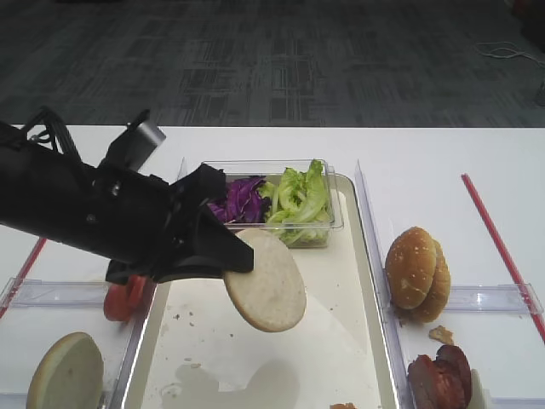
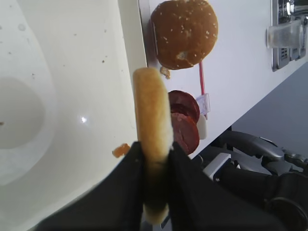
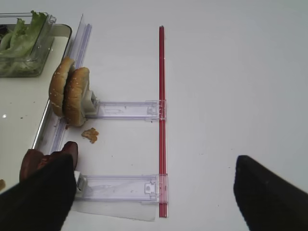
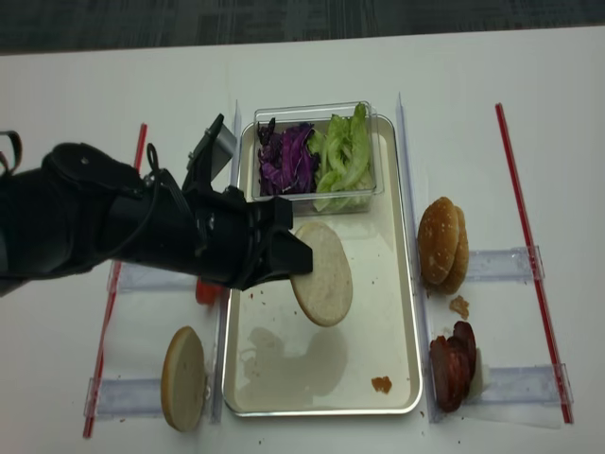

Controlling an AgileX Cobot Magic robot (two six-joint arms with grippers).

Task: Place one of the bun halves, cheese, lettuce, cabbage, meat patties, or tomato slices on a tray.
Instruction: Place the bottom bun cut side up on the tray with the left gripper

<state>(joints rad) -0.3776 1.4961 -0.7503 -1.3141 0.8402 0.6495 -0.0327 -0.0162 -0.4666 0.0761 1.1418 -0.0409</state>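
My left gripper [image 2: 154, 147] is shut on a pale bun half [image 2: 151, 108], gripped edge-on and held in the air above the tray [image 4: 417, 376]. From above, the bun half [image 1: 266, 288] hangs tilted over the tray's middle. A second bun half [image 4: 182, 376] lies left of the tray, near red tomato slices [image 1: 125, 298]. Purple cabbage [image 4: 286, 157] and lettuce [image 4: 345, 154] sit in a clear box at the tray's far end. Meat patties [image 4: 452, 365] stand to the right. My right gripper [image 3: 154, 192] is open over bare table. No cheese is in view.
Two golden speckled buns [image 4: 444, 244] stand on edge right of the tray. Clear plastic holders [image 3: 120, 109] and red strips [image 3: 161, 120] lie on the white table. Crumbs [image 4: 381, 384] dot the tray.
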